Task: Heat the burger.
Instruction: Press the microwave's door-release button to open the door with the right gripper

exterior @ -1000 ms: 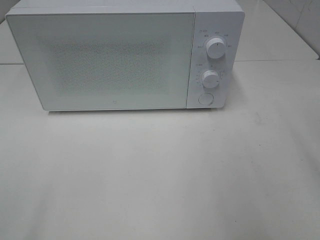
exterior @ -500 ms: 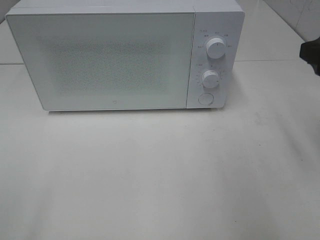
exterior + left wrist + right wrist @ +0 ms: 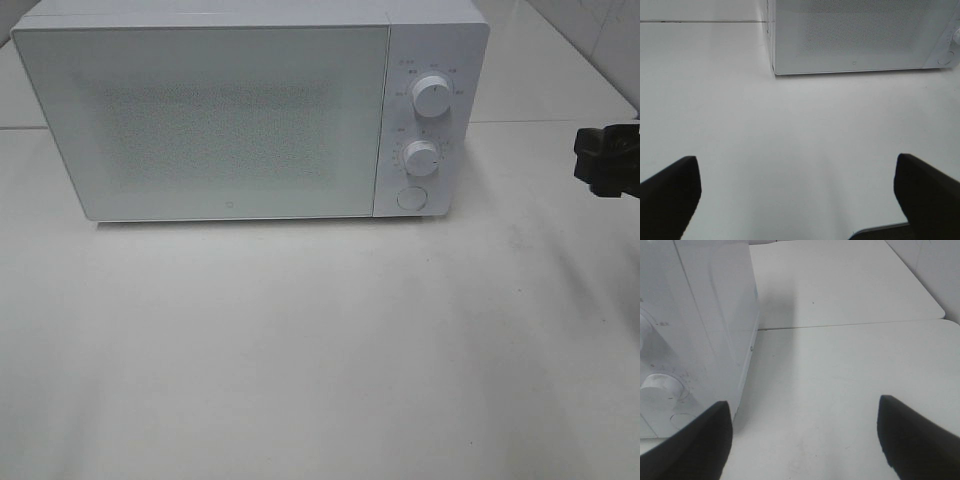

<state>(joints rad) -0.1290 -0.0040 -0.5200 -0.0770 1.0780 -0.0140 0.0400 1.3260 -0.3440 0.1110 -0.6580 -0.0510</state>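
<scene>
The burger is not in any view, so I cannot tell where it is; it may be behind the shut door (image 3: 200, 120) of the white microwave (image 3: 430, 40) on the desk (image 3: 320, 350). The left fingers (image 3: 675, 195) are spread wide and hold nothing. The right fingers (image 3: 910, 440) are spread wide and empty too, near the microwave's knob side. A burger is likely light and soft, and its layers may slide, so I would hold it gently by both sides of the bun, low down, and not squeeze hard
</scene>
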